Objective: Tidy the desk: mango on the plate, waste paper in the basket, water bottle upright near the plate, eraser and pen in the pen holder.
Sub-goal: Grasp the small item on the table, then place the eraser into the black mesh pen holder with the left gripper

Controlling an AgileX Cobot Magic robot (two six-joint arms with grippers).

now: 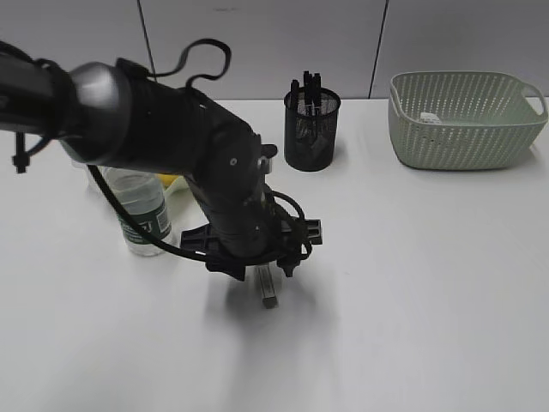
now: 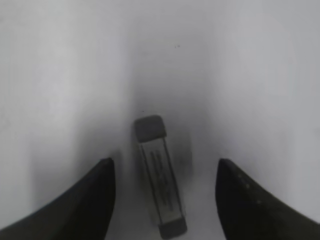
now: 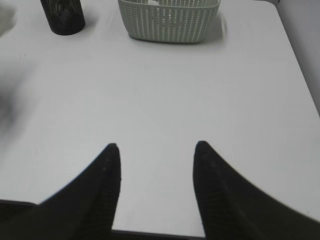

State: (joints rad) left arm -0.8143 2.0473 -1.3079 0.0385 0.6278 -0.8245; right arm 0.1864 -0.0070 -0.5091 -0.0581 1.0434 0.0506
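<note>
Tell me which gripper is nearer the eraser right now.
Left. The left gripper hangs open directly over the eraser, fingers either side. The right gripper sits over bare table, eraser out of its view.

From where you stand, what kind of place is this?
Probably a desk set up for a tidying test: a white table against a plain wall, with a mesh pen holder, a plastic basket and an eraser.

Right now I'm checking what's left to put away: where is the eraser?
The eraser lies flat on the table, between the open left gripper fingers; in the exterior view, near the centre, well to the right of the water bottle.
</note>
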